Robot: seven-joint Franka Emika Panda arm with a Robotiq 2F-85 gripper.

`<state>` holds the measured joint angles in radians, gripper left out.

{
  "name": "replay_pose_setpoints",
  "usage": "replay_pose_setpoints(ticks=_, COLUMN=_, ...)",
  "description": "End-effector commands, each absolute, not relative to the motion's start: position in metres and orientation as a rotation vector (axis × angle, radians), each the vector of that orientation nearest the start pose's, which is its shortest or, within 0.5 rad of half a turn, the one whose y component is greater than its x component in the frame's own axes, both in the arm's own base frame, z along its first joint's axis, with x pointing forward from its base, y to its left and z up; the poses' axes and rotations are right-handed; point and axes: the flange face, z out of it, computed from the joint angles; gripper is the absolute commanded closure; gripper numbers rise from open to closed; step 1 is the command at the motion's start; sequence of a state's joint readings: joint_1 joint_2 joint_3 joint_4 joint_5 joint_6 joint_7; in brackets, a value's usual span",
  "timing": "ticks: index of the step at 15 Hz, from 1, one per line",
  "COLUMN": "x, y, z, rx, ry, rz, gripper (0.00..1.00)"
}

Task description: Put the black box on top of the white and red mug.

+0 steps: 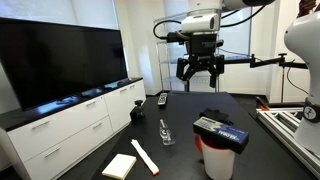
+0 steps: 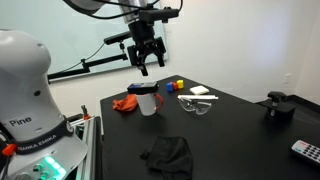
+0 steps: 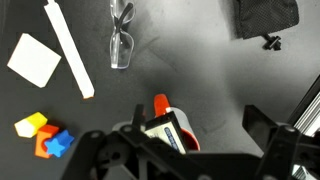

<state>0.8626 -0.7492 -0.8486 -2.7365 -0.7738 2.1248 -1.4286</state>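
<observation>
The white and red mug (image 1: 216, 160) stands on the dark table near its front edge. The black box (image 1: 221, 131) with a blue label lies on top of it. Both also show in an exterior view, the mug (image 2: 149, 102) with the box (image 2: 143, 89) on its rim. In the wrist view the mug's red handle (image 3: 161, 104) and the box (image 3: 165, 132) are at the bottom centre. My gripper (image 1: 199, 72) hangs well above the table, open and empty. It also shows in an exterior view (image 2: 144, 62), and its fingers (image 3: 195, 118) frame the mug in the wrist view.
Safety glasses (image 3: 121, 40), a white stick (image 3: 70, 48), a white block (image 3: 33, 58) and coloured blocks (image 3: 45, 135) lie on the table. There is also a black cloth (image 2: 168, 153), a red cloth (image 2: 125, 104) and a remote (image 1: 162, 98). A TV (image 1: 60, 60) stands on a white cabinet beside the table.
</observation>
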Motion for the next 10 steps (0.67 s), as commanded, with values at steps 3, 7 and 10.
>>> replay_pose_setpoints(ticks=3, x=0.362, y=0.011, z=0.362, rx=1.713, ry=2.523, rz=-0.053, gripper=0.0)
replay_pose_setpoints(ticks=7, x=0.371, y=0.014, z=0.359, rx=2.077, ry=2.352, rz=-0.042, gripper=0.0)
replay_pose_setpoints(ticks=10, x=0.378, y=0.015, z=0.358, rx=2.288, ry=2.211, rz=-0.025, gripper=0.0)
